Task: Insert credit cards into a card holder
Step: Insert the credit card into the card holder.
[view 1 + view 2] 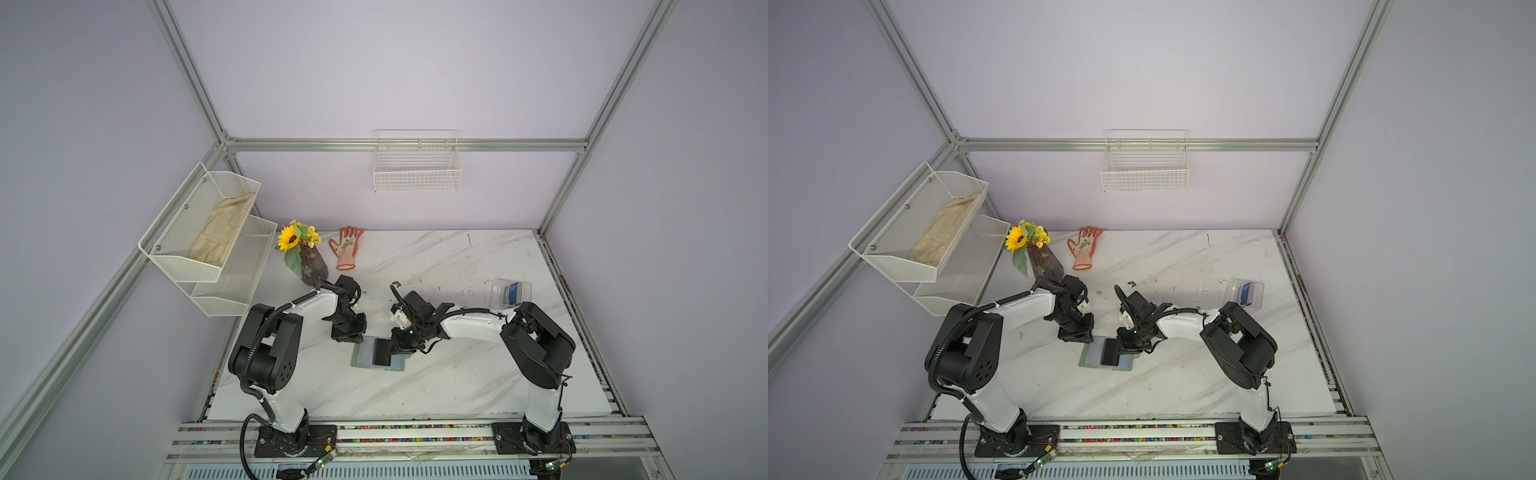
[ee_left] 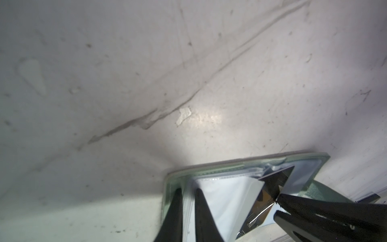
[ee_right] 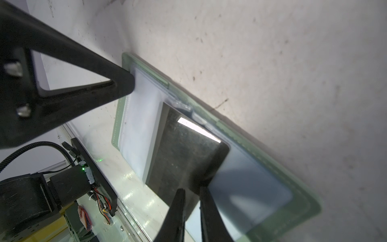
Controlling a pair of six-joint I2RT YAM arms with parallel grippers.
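Note:
The sage-green card holder (image 1: pixel 358 362) lies open on the marble table in both top views, its pale clear sleeves facing up. A black credit card (image 1: pixel 382 352) rests tilted over its middle, one edge at the sleeve by the spine (image 3: pixel 184 146). My right gripper (image 3: pixel 192 189) is shut on that card's outer edge. My left gripper (image 2: pixel 188 190) is shut on the clear sleeve at the card holder's rim (image 2: pixel 251 160). A blue credit card (image 1: pixel 515 292) stands in a clear box at the right.
The clear plastic box (image 1: pixel 498 291) sits at the table's right side. A sunflower vase (image 1: pixel 309 266) and an orange glove (image 1: pixel 345 247) lie at the back left. A mesh shelf (image 1: pixel 208 232) hangs on the left wall, a wire basket (image 1: pixel 417 166) on the back wall.

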